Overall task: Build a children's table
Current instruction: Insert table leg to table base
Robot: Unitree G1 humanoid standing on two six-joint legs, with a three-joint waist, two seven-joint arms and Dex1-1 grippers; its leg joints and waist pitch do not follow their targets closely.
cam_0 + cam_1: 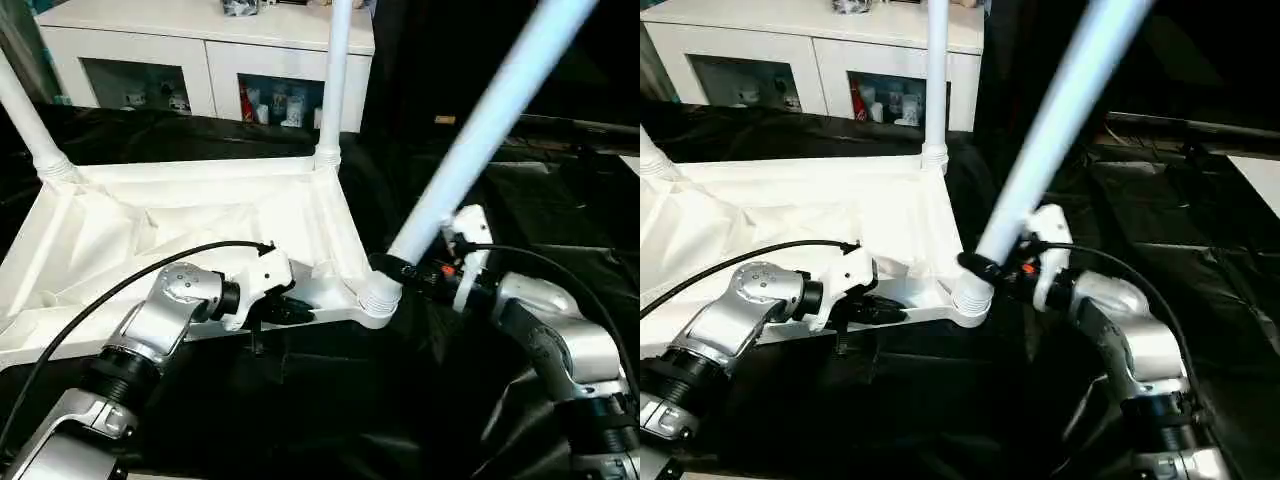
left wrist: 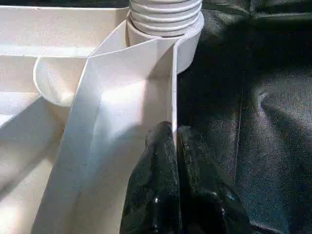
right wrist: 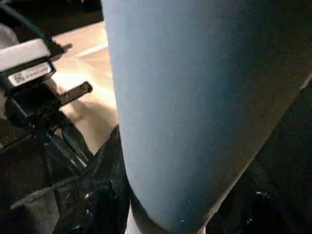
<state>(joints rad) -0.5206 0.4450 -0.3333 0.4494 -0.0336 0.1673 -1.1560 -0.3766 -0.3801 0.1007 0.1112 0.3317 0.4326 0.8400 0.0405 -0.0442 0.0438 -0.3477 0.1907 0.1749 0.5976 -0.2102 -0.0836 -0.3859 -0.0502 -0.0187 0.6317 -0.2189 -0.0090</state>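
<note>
The children's table lies upside down on black cloth, its white square top (image 1: 150,230) showing the ribbed underside. Two white legs stand upright in the far corner sockets, one at the left (image 1: 25,115) and one at the right (image 1: 335,80). A third leg (image 1: 480,130) leans up and to the right out of the near right corner socket (image 1: 378,300). My right gripper (image 1: 397,266) is shut on this leg just above the socket. My left gripper (image 1: 292,306) is shut on the top's near rim; its black fingers (image 2: 161,161) pinch the thin rim wall (image 2: 173,87) close to that socket.
A white cabinet (image 1: 200,50) with glass-fronted compartments stands behind the table. Black cloth (image 1: 330,400) covers the surface around and in front of the top. A black cable (image 1: 150,265) arcs over my left forearm, and another (image 1: 560,265) runs over my right one.
</note>
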